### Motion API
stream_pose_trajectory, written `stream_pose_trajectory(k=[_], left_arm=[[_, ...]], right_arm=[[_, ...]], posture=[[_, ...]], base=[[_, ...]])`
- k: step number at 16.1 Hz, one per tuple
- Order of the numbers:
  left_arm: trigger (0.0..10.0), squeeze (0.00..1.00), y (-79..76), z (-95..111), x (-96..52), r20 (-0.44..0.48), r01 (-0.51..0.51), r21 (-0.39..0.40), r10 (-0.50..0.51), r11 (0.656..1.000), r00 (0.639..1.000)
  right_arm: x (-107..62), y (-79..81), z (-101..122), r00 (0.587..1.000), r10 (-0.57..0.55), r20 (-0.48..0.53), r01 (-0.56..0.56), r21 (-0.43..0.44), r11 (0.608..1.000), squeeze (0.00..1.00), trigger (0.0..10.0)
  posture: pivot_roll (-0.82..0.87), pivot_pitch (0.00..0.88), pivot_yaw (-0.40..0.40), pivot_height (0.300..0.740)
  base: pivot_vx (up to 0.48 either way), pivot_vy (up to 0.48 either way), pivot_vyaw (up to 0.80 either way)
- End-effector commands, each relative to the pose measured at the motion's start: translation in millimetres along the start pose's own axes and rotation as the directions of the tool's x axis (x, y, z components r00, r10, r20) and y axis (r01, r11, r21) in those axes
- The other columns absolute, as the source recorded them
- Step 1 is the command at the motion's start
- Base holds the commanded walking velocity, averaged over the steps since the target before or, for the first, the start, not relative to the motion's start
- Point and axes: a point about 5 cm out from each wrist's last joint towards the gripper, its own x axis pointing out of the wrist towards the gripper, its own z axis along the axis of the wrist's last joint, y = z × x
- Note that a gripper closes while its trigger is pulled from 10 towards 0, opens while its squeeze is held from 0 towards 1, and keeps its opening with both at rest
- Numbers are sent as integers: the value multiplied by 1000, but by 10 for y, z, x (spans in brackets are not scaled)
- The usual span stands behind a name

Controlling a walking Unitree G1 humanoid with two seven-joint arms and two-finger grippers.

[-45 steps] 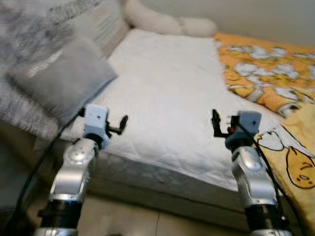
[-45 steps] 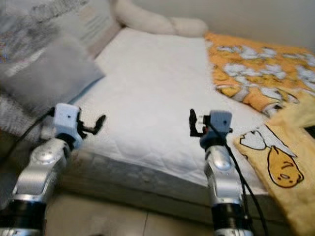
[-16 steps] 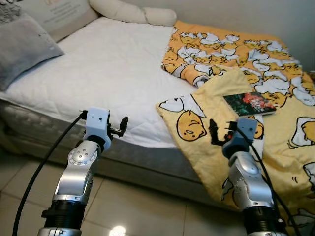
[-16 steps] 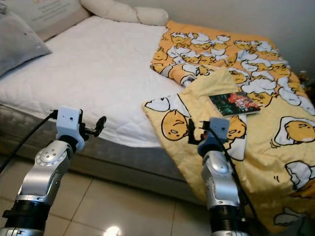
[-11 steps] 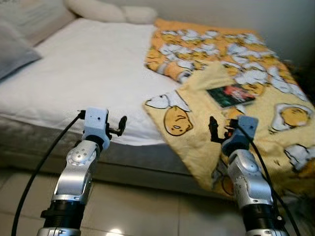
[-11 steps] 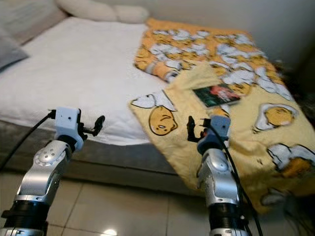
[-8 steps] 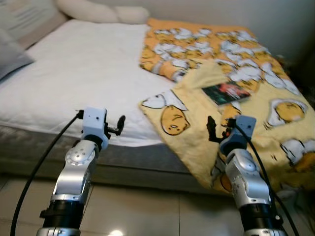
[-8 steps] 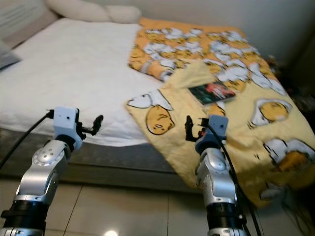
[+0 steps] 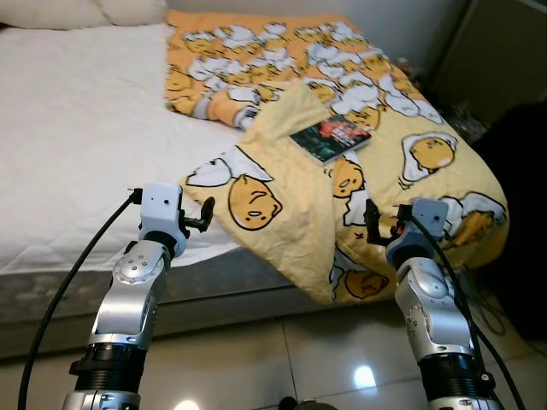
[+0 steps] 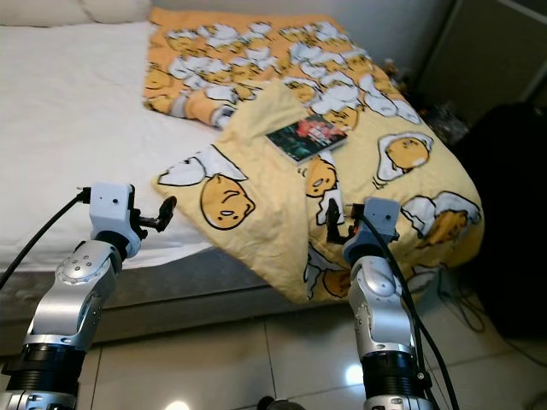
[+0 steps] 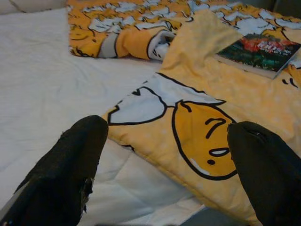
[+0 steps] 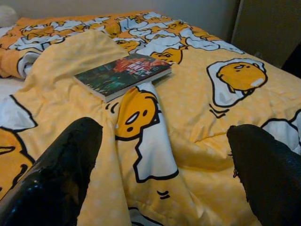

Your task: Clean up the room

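1. We take the book [image 9: 331, 137] as the thing most out of place: it lies flat on the rumpled yellow blanket [image 9: 402, 162], on the right part of the bed [image 9: 77, 128], with its long axis slanting away to our right.
2. From the right end effector [image 9: 382, 224] the book lies ahead and a little to the left, well apart and higher up the bed.
3. From the left end effector [image 9: 198, 215] it lies ahead and far to the right, across the blanket's folded corner.
4. We judge the right arm nearer.
5. Both end effectors are spread wide, holding nothing, hovering off the bed's edge.
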Motion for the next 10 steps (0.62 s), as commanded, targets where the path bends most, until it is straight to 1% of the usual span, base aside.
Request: stream_pose_trajectory(k=[1, 2, 3, 4, 5, 10], left_arm=[[10000, 467, 31, 41, 20, 17, -6, -7, 6, 1000, 1000], [10000, 471, 42, 43, 24, 17, -8, -9, 8, 1000, 1000], [10000, 471, 62, 39, 31, 13, -13, -11, 13, 1000, 1000], [10000, 467, 67, 35, 31, 12, -14, -11, 14, 1000, 1000], [10000, 467, 71, 34, 35, 10, -15, -12, 15, 1000, 1000], [10000, 478, 73, 28, 41, 9, -9, -16, 9, 1000, 1000]], right_arm=[[29, 21, 45, 1000, 10, 15, -11, 44, 999, 1000, 10000], [28, 13, 49, 1000, -9, 14, 8, 36, 999, 1000, 10000], [32, 54, 30, 999, 37, -13, -36, 33, 999, 1000, 10000], [26, 68, 24, 999, 50, -15, -49, 40, 998, 1000, 10000], [20, 95, 23, 997, 74, -14, -73, 42, 996, 0, 10000], [24, 120, 13, 996, 84, -24, -83, 24, 996, 0, 10000]], posture=[[0, 0, -50, 740], [1, 0, -52, 740], [1, 0, -52, 740], [1, 0, -52, 740], [0, 0, -50, 740], [-1, 0, -48, 740]], base=[[255, 0, -800], [296, 0, -800], [307, 0, -800], [307, 0, -638], [315, 0, 0], [369, 0, 0]])
